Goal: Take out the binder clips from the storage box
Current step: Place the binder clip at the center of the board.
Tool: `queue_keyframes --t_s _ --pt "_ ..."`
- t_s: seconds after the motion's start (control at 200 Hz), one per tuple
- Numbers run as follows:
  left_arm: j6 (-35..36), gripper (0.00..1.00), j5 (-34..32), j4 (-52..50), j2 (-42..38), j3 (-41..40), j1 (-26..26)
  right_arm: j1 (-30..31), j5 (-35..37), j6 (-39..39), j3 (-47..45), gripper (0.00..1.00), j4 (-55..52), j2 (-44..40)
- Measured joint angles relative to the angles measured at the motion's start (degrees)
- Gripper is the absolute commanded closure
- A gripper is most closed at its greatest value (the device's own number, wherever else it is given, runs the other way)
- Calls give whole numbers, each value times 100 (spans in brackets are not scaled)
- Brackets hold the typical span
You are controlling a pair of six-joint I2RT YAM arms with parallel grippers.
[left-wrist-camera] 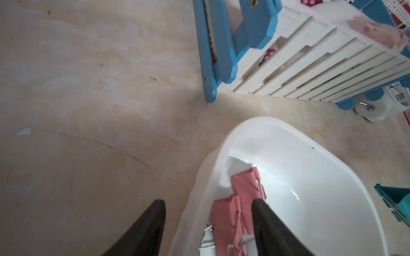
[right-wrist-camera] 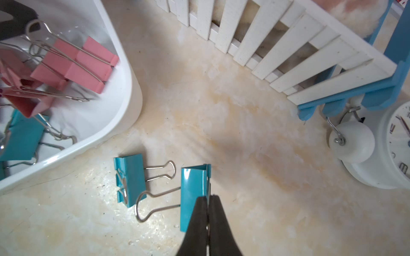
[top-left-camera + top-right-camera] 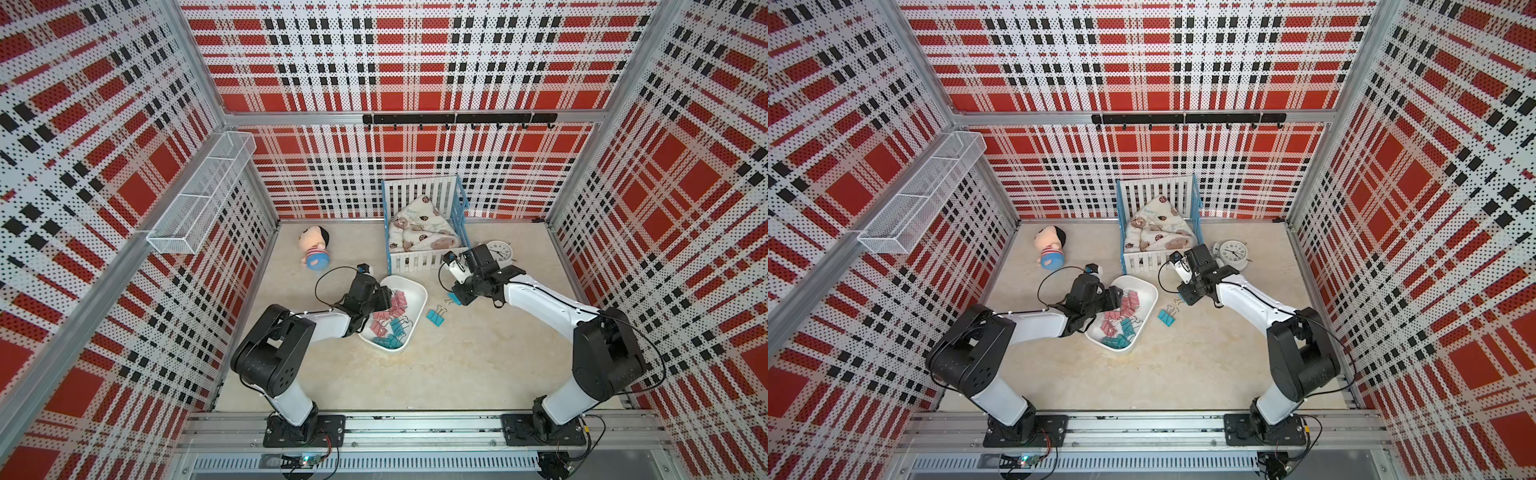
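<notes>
The white storage box [image 3: 419, 291] [image 3: 1152, 291] stands mid-table with several pink and teal binder clips [image 3: 388, 324] [image 3: 1119, 328] in it. My left gripper [image 3: 384, 299] [image 1: 208, 202] is open and straddles the box's wall [image 1: 199, 177], one finger outside and one among the pink clips [image 1: 228, 212]. To the box's right, my right gripper [image 3: 455, 296] [image 2: 208, 197] is shut on the thin edge of a teal binder clip [image 2: 193, 195], well above the table. Another teal clip [image 3: 436, 316] [image 2: 128, 179] lies on the table beside it.
A white-and-blue crib [image 3: 424, 224] with a blanket stands behind the box. A white alarm clock [image 3: 500, 250] sits close behind my right gripper, and a doll [image 3: 314, 249] lies at the back left. A wire basket [image 3: 203, 199] hangs on the left wall.
</notes>
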Motion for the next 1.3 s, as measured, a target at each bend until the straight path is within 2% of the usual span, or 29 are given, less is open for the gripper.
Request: queue_keyframes --t_s 0.671,0.987,1.298 --pt "33 32 20 4 59 24 7 35 164 181 645 93 299 1040" --pt "68 32 26 -31 83 74 9 173 177 205 756 84 313 1272" --pt "87 32 26 -72 83 81 13 256 118 295 756 68 313 1300"
